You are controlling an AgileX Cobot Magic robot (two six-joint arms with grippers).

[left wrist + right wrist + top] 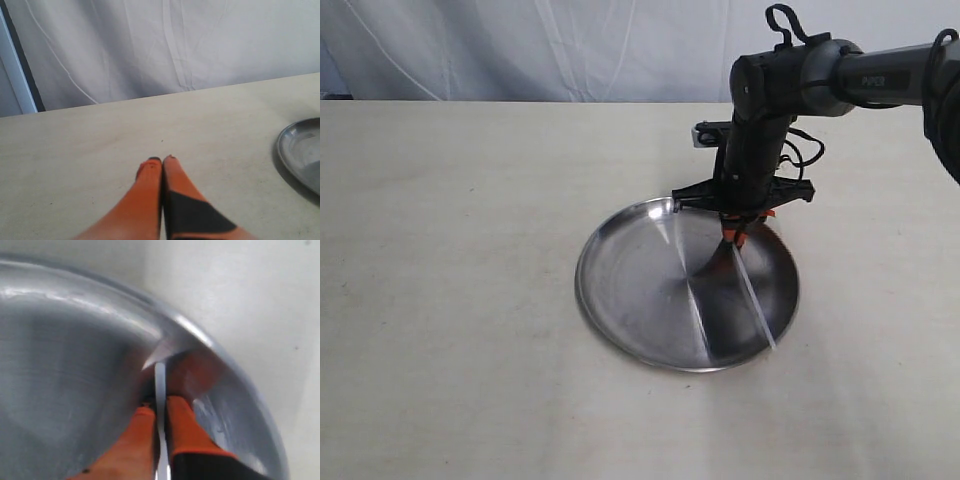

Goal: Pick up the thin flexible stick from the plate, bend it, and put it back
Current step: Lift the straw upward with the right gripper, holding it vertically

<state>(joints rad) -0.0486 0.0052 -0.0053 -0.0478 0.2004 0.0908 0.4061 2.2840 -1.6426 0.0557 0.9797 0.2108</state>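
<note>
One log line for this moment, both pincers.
right pincer shut on stick over plate | left pincer shut, empty, above table | stick straight, unbent

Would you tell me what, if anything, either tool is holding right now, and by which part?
The right tool is shut on the thin flexible stick near one end, over the plate; the left tool is shut on nothing.

Beige table [450, 300] — metal plate [620, 300] on it

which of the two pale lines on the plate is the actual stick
The stick is the line pinched in the right gripper's fingers; the other is glare on the plate.
</note>
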